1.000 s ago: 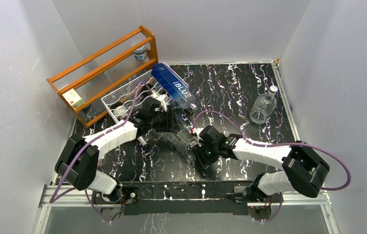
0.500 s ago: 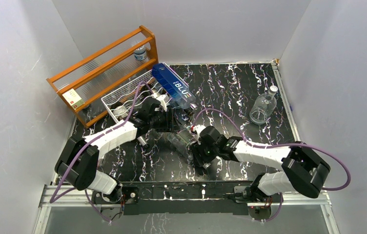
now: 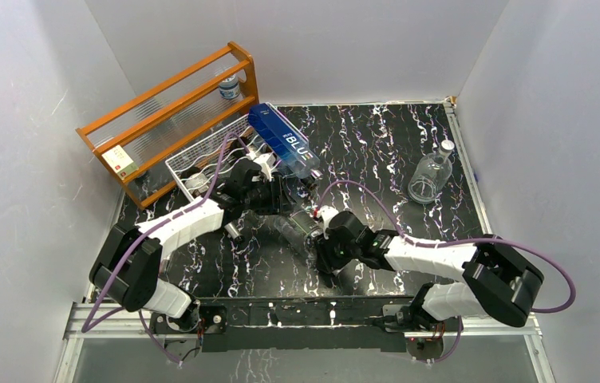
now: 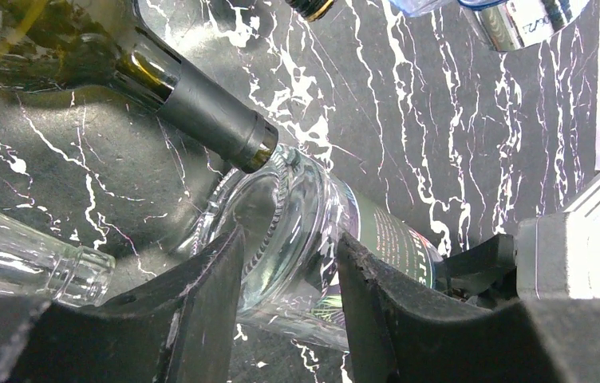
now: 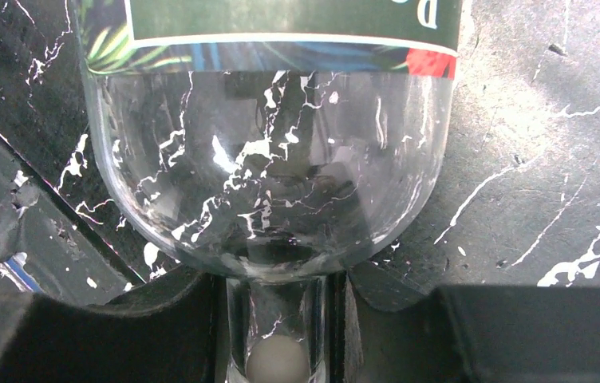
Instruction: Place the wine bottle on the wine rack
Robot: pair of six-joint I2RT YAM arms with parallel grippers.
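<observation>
The wine bottle [image 3: 295, 229] is clear glass with a green label and lies on its side on the black marbled table between the two grippers. My right gripper [image 3: 318, 238] is shut on its neck. In the right wrist view the neck [image 5: 277, 327] sits pinched between the fingers [image 5: 193, 319], below the rounded shoulder [image 5: 269, 159]. My left gripper [image 3: 282, 204] stands open over the base end, and the base [image 4: 285, 219] shows between its spread fingers [image 4: 201, 303]. The white wire-mesh wine rack [image 3: 199, 156] stands at the back left, behind the left arm.
An orange wooden shelf frame [image 3: 171, 108] stands behind the rack. A blue bottle [image 3: 284, 142] leans at the rack's right end. A glass jug [image 3: 429, 177] is at the right. A dark bottle neck [image 4: 205, 120] and a clear one [image 4: 37, 263] lie near the left gripper.
My right gripper has moved only slightly at the bottle's neck. The left arm and the bottle have stayed put.
</observation>
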